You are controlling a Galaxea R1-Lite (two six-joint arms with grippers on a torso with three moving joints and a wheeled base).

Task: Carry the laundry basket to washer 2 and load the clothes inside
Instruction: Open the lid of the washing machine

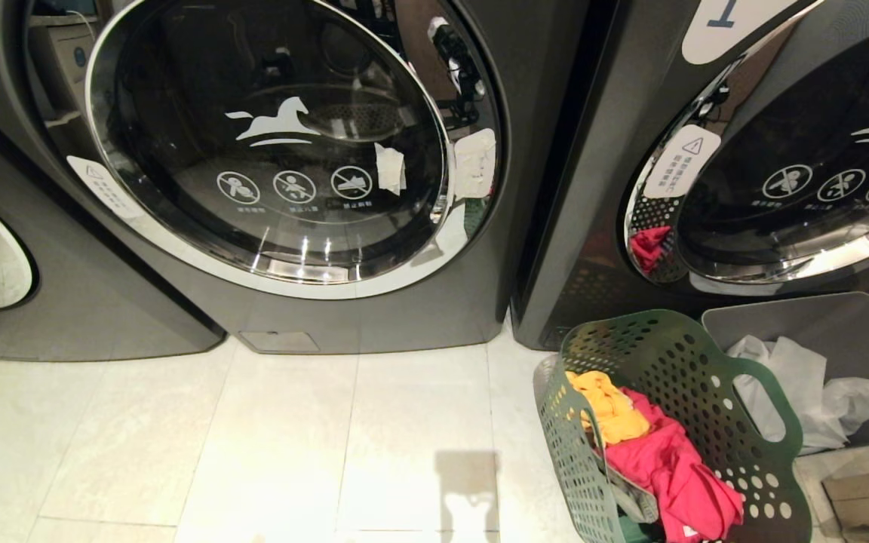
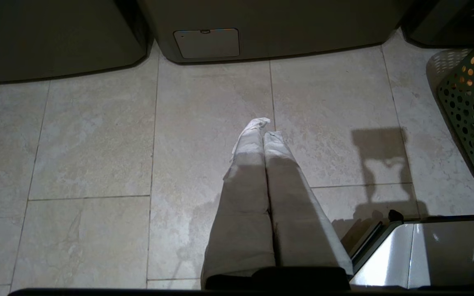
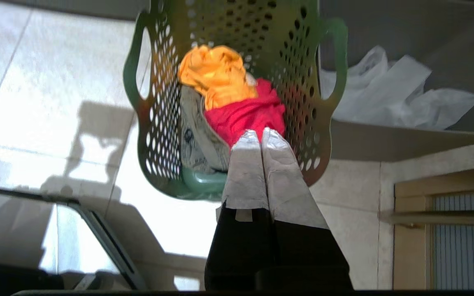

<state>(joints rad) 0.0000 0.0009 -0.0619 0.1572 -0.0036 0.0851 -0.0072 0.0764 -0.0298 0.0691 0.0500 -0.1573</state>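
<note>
Grey washer 2 (image 1: 291,151) fills the frame, door closed, with the laundry basket (image 1: 676,422) on the floor tiles (image 1: 253,437) to its right.
The green basket holds the clothes (image 3: 237,98), yellow over red, beside a grey bin (image 1: 804,317) of white bags. Right tool (image 3: 261,133) hangs clenched and empty above the basket; left tool (image 2: 263,127), also clenched, over bare tile.

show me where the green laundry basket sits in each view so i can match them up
Head view: green laundry basket, lower right, beside the grey bin.
Left wrist view: only its perforated wall at the right edge.
Right wrist view: top centre, beyond the shut right gripper.
Shared landmark: the pale tiled floor.
</note>
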